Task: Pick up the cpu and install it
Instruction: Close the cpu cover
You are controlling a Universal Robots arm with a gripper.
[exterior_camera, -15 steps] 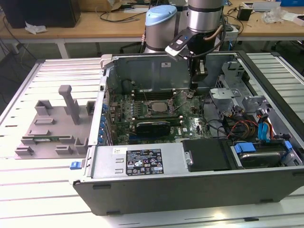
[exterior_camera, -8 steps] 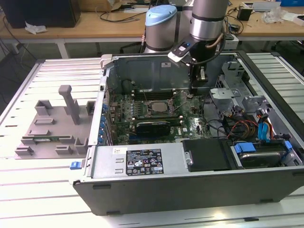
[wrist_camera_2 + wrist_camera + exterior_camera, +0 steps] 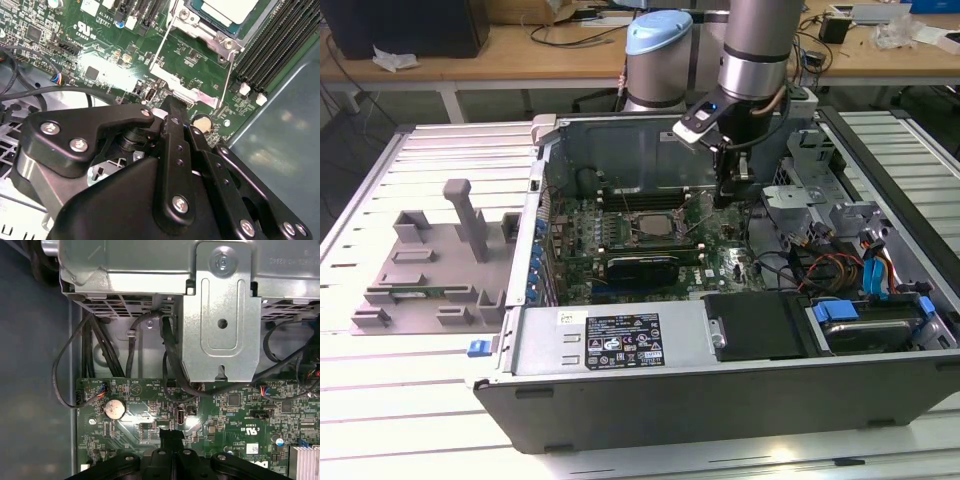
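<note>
The cpu (image 3: 227,7) shows its pale silver top inside the motherboard socket, with the metal frame (image 3: 202,30) around it. In the exterior view the socket (image 3: 655,222) sits mid-board inside the open computer case. My gripper (image 3: 733,195) hangs low over the board, to the exterior view's right of the socket. Its black fingers (image 3: 172,107) are shut together with nothing between them. Their tip (image 3: 170,437) rests at the flat end of the socket's wire lever (image 3: 187,95), beside a coin battery (image 3: 114,408).
A grey tray (image 3: 430,270) with upright posts lies outside the case at the exterior view's left. A metal drive cage (image 3: 220,315) and black cables (image 3: 170,355) crowd the board near the gripper. The power supply (image 3: 760,325) and blue-tabbed drives (image 3: 865,320) fill the case's near side.
</note>
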